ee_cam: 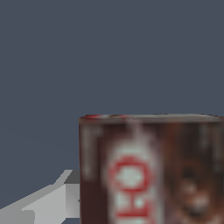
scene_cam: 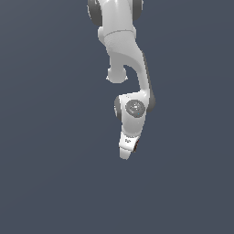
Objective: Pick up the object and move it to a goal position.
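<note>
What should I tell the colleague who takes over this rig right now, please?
Gripper: hangs over the plain grey surface; the object sits right against one finger in the wrist view, but a closed grasp cannot be confirmed.
Object: only a dark speck at the fingertips in the exterior view.
Done: gripper brought to the object.
Left: confirm the hold, carry it to the goal; no goal marker is visible.

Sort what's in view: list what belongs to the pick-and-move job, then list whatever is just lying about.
Belongs to the job:
- the box, dark red-brown with a red and whitish label
- the hand, with a grey finger beside the box

Just lying about:
- nothing else shows in either view
</note>
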Action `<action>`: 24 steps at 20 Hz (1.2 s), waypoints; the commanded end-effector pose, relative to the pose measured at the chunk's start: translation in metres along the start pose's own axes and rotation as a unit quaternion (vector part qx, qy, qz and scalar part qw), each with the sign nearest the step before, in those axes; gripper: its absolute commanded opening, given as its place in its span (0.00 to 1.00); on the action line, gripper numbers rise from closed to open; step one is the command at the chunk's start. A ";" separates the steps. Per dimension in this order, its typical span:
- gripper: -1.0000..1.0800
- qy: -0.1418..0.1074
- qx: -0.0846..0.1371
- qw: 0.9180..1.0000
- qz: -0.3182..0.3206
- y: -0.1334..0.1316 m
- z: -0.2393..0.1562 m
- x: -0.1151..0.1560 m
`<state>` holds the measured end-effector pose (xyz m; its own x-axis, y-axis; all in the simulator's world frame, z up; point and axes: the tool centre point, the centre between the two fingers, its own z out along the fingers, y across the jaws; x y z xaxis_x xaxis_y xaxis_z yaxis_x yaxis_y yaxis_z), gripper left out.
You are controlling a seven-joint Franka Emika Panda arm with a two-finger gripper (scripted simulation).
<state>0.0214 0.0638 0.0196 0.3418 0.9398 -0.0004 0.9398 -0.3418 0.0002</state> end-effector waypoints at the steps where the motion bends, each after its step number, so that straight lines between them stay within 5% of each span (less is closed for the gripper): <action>1: 0.00 0.000 0.000 1.000 0.000 -0.001 -0.005 0.000; 11: 0.00 -0.001 -0.001 1.000 0.000 -0.016 -0.059 -0.005; 24: 0.00 -0.001 0.000 1.000 -0.001 -0.050 -0.191 -0.014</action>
<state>-0.0255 0.0677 0.1934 0.3399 0.9405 -0.0025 0.9405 -0.3399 0.0011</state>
